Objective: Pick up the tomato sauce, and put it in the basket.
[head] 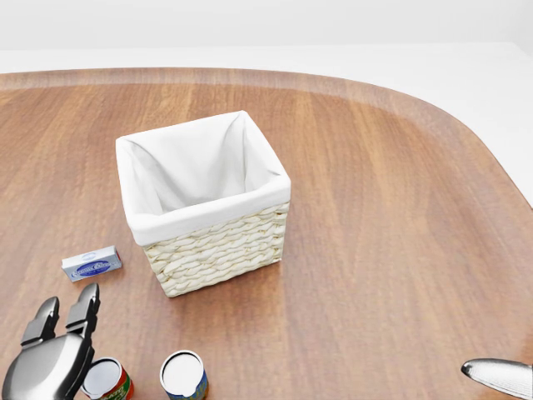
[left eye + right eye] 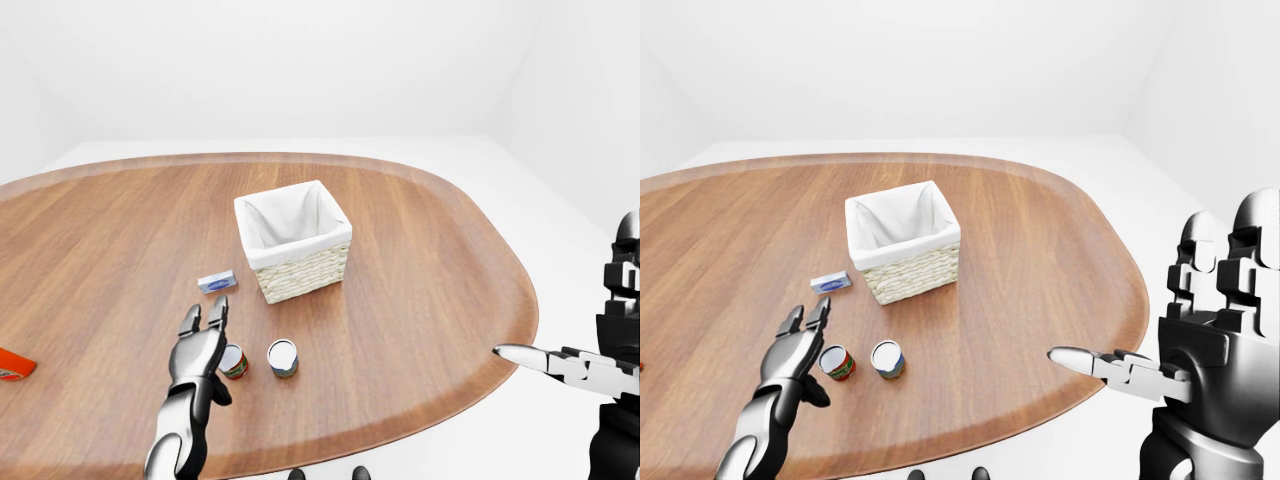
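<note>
The tomato sauce can point(image 2: 234, 362), red-labelled with a white lid, stands upright on the wooden table point(image 2: 430, 260), below the basket in the left-eye view. The woven basket point(image 2: 305, 275) with a white liner stands open near the table's middle. My left hand point(image 2: 206, 328) is open, its fingers stretched out just left of the can and its thumb beside it; I cannot tell if it touches. My right hand point(image 2: 1110, 365) is open and empty, off the table's right edge.
A second can point(image 2: 283, 357) with a bluish label stands just right of the tomato sauce. A small blue box point(image 2: 217, 282) lies left of the basket. An orange packet point(image 2: 14, 366) lies at the far left edge of the left-eye view.
</note>
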Controlling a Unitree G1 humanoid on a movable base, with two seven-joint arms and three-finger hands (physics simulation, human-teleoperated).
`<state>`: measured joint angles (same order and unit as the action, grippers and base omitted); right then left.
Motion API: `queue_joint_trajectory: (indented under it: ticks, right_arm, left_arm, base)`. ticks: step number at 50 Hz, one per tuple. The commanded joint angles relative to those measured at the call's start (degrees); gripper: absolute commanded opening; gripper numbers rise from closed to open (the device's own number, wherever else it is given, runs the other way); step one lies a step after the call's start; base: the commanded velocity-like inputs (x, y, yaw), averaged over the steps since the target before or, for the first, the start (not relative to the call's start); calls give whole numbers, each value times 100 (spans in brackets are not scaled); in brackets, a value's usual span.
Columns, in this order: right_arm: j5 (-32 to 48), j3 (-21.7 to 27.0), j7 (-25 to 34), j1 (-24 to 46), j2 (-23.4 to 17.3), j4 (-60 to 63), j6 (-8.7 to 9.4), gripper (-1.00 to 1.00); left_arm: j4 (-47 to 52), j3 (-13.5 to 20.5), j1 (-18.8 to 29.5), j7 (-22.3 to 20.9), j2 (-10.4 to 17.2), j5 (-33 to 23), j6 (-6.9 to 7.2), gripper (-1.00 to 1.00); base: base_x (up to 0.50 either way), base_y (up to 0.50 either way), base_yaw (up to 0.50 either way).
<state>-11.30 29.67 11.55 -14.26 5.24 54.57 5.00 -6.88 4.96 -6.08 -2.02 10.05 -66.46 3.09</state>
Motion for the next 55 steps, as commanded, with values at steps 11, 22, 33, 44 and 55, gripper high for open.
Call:
queue_joint_trajectory:
  ticks: [11,22,33,44,55]
  right_arm:
    - [5,-16,-11,7,-8,-31,0,100]
    - [-14,0,-32,27,-27,53,0,100]
    - [-19,7,-28,24,-19,39,0,100]
    - [20,-43,-34,7,-4,-50,0,100]
    - [17,-35,-19,-12,9,-70,0,100]
  left_arm:
    - [-473,-28,240,115,108,119,90,100]
    - [-1347,-232,584,583,155,132,104,100]
    - [-1572,-331,643,661,183,179,117,100]
    - [-1561,-443,555,634,147,166,53,100]
    - [-1913,-501,673,796,165,130,28,100]
  base:
    - [0,0,0]
    - [0,0,0]
    - [0,0,0]
    - [0,0,0]
    - [0,0,0]
